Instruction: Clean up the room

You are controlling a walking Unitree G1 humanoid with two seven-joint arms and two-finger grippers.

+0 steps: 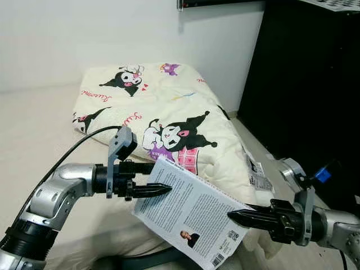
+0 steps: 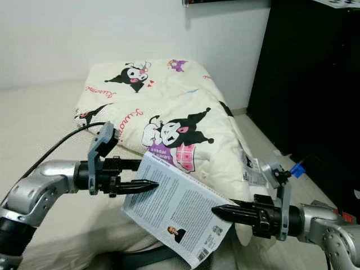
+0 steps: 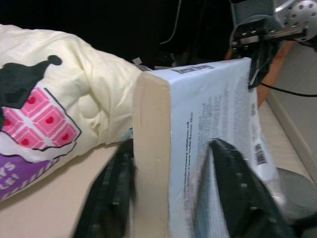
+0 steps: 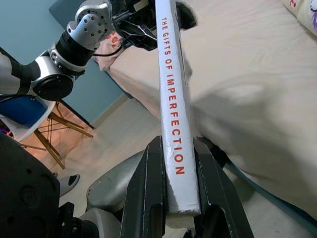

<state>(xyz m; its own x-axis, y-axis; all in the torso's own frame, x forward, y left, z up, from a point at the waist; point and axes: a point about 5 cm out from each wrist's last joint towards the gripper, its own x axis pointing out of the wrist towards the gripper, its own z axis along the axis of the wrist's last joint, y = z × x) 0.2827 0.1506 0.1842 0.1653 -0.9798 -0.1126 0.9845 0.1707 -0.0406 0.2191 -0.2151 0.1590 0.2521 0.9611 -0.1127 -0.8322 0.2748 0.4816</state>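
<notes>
A white paperback book [image 1: 191, 216] hangs tilted above the bed's near edge, back cover up, showing text, a small portrait and a barcode. My left gripper [image 1: 166, 189] is open around its upper left edge; in the left wrist view the black fingers [image 3: 237, 193] stand apart on both sides of the book [image 3: 198, 124]. My right gripper [image 1: 232, 215] is shut on the lower right side. The right wrist view shows its fingers [image 4: 143, 193] clamping the spine [image 4: 171, 84], which reads "The Gifts of Imperfection".
A folded cream duvet [image 1: 163, 101] with cartoon prints lies on the bed [image 1: 39, 124] beyond the book. A tall black cabinet [image 1: 304, 84] stands at the right, with a strip of floor [image 1: 250, 140] beside it. A blue chair [image 4: 20, 114] stands behind the left arm.
</notes>
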